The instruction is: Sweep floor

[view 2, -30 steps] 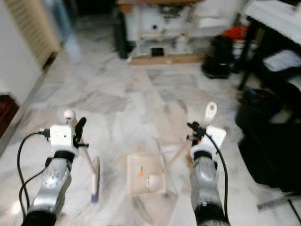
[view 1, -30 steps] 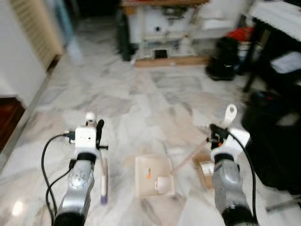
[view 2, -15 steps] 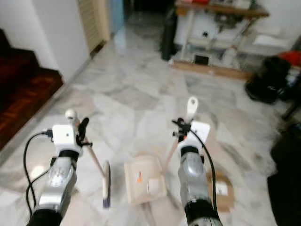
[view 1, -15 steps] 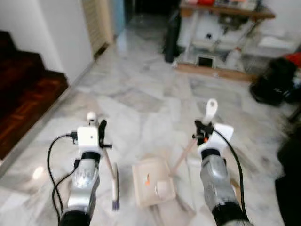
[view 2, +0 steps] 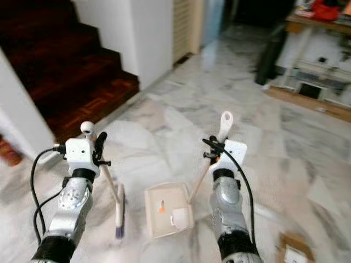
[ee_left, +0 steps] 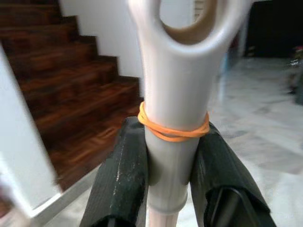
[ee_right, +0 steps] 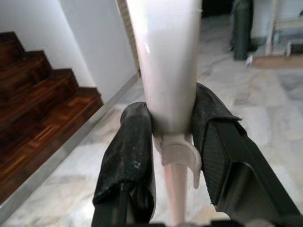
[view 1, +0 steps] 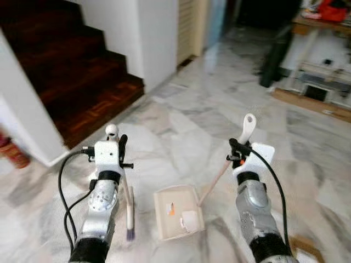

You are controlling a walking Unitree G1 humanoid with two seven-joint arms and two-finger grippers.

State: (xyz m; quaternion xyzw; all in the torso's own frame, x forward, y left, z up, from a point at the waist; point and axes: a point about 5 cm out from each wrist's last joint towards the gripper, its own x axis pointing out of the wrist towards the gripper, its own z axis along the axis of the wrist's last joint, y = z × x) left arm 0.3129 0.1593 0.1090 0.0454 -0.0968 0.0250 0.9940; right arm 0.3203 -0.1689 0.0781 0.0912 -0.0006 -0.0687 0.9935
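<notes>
Head camera first: the left gripper (view 1: 119, 143) sits left of centre, clamped on the top of a small broom's handle (view 1: 125, 189), whose brush head (view 1: 130, 222) rests low on the marble floor (view 1: 181, 120). Right of centre, the right gripper (view 1: 235, 148) grips the pale handle (view 1: 245, 127) of a cream dustpan (view 1: 176, 212) lying bottom centre, just beside the brush. Inside the pan there's a small white object (view 1: 189, 219) and an orange speck; what they are, I cannot tell. Dark wooden stairs (view 1: 66, 66) fill the upper left, a white wall (view 1: 156, 33) beside them, and blurred shelving (view 1: 323, 82) stands at the upper right.

Left wrist camera now: two black fingers (ee_left: 124, 175) squeeze the grey-white broom handle (ee_left: 174, 118) in the middle of the frame, an orange rubber band (ee_left: 173, 131) wrapped round it just above them, stairs at the left.

Right wrist camera: black fingers (ee_right: 130, 161) pinch the glossy dustpan handle (ee_right: 166, 66) at centre, a white clip (ee_right: 177, 153) just below the grip.
</notes>
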